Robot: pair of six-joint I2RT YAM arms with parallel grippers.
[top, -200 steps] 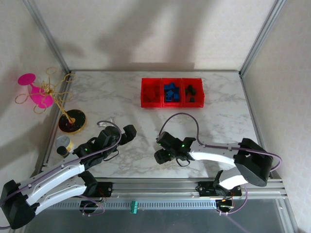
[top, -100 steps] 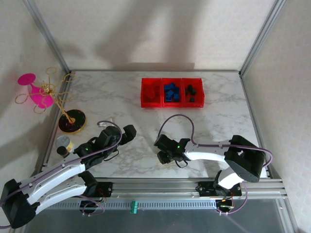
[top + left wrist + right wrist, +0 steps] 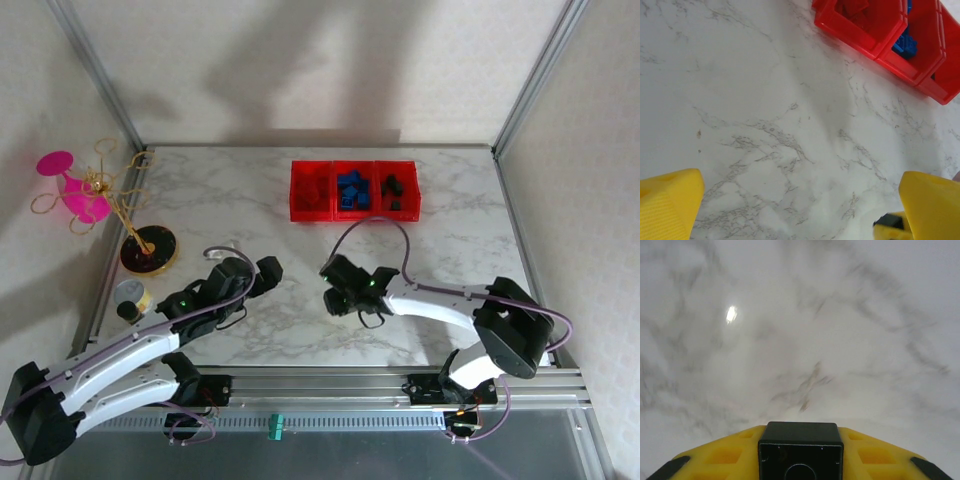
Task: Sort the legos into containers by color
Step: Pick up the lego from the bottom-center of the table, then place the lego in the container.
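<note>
1. While the right gripper (image 3: 338, 297) sits low over the front middle of the marble worktop (image 3: 230, 200), its jaws are clenched on a single black lego (image 3: 801, 449). The right wrist view has the little square brick pinched between the yellow fingers (image 3: 725, 457), with a round hollow on the face toward the camera.
2. Can't tell whether that brick is touching the worktop or just off it. The marble beyond it is too blurry to judge.
3. The left gripper (image 3: 264, 274) is released, jaws spread wide with nothing in them. In the left wrist view its yellow fingertips (image 3: 667, 207) sit in the two bottom corners, with bare marble between them.
4. The two grippers are near each other at the front of the worktop, left one to the left, not touching.
5. The containers (image 3: 355, 215) are three joined red bins in a row by the far edge, well apart from both grippers.
6. The left bin holds the red legos (image 3: 312, 190), which are hard to pick out against the red plastic. The middle one has the blue legos (image 3: 351, 190) and the right one a few black legos (image 3: 394, 186).
7. From the left wrist the bins show up in the top right corner, tilted, with red bricks in one compartment and blue ones in the next.
8. Off at the left edge there's a gold wire stand (image 3: 110, 195) on a round black base (image 3: 149, 250), with something pink hanging on it.
</note>
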